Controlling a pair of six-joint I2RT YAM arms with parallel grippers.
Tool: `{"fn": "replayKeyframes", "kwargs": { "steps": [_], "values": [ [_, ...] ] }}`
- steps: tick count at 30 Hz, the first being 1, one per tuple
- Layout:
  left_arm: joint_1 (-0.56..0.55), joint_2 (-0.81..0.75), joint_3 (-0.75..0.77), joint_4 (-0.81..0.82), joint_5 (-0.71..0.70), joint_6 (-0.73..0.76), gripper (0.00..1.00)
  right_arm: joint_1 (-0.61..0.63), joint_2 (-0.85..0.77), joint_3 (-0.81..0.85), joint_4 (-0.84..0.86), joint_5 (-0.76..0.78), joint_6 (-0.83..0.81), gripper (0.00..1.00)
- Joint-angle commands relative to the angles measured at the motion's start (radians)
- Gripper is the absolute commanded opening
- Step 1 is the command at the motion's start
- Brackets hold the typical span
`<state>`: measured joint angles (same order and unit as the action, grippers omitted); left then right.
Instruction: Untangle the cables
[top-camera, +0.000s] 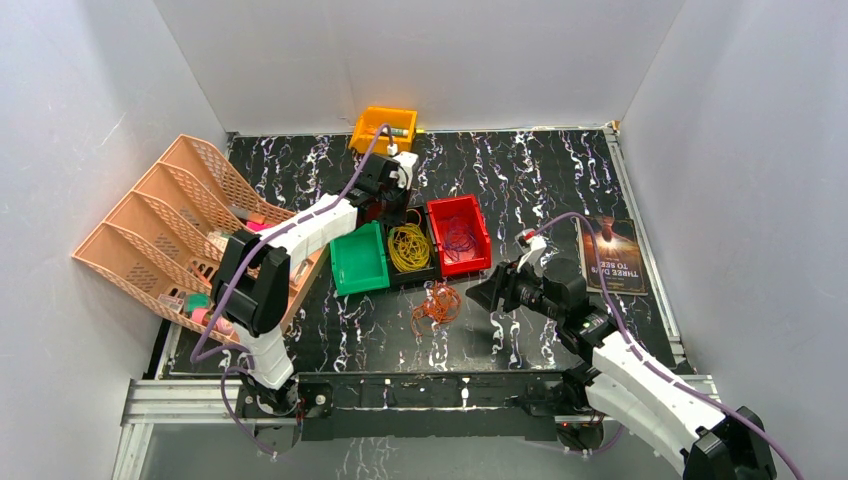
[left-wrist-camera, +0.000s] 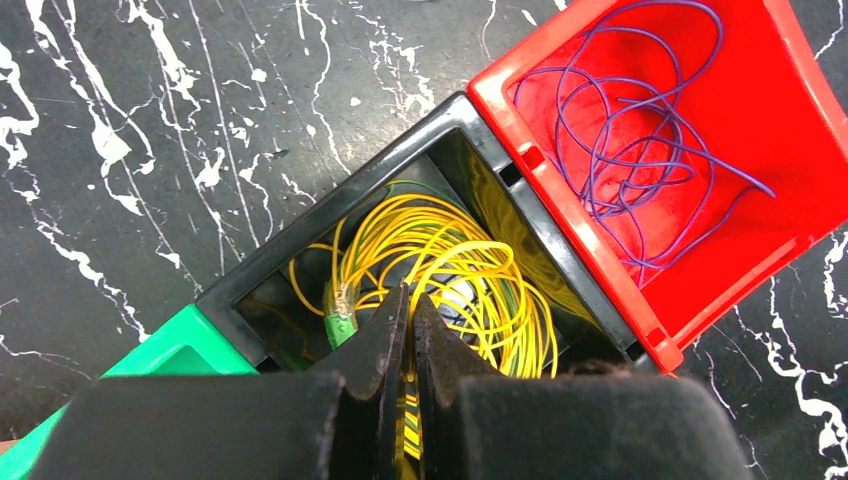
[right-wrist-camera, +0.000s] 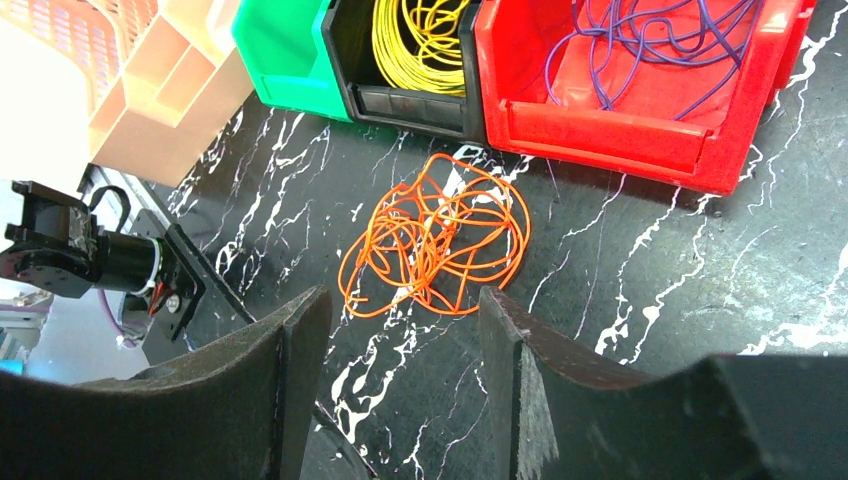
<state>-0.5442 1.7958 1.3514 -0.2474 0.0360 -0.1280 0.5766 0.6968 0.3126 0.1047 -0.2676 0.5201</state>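
Observation:
Yellow cables (left-wrist-camera: 470, 262) lie coiled in the black bin (left-wrist-camera: 300, 262). My left gripper (left-wrist-camera: 411, 293) hangs just over that coil, shut; yellow strands show through the slit between its fingers, and I cannot tell whether any is pinched. Purple cables (left-wrist-camera: 630, 130) lie loose in the red bin (left-wrist-camera: 790, 150). An orange cable tangle (right-wrist-camera: 440, 235) rests on the table in front of the bins. To the right of that tangle my right gripper (right-wrist-camera: 400, 296) stands open and apart from it, with nothing between its fingers. From above I see the left gripper (top-camera: 388, 205) and right gripper (top-camera: 495, 290).
An empty green bin (top-camera: 358, 262) adjoins the black one. A peach slotted organiser (top-camera: 170, 220) stands at the left, an orange bin (top-camera: 383, 125) at the back wall, and a book (top-camera: 612, 255) lies at the right.

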Motion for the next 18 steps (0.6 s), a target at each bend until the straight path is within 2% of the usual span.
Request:
{"fn": "replayKeyframes", "kwargs": {
  "steps": [1, 18],
  "values": [
    [0.000, -0.033, 0.000, -0.015, 0.049, -0.022, 0.00, 0.003, 0.009, 0.006, 0.041, -0.007, 0.000, 0.64],
    [-0.089, 0.009, -0.028, -0.059, -0.046, -0.094, 0.00, 0.003, 0.024, 0.000, 0.060, -0.024, 0.009, 0.64]
  ]
}}
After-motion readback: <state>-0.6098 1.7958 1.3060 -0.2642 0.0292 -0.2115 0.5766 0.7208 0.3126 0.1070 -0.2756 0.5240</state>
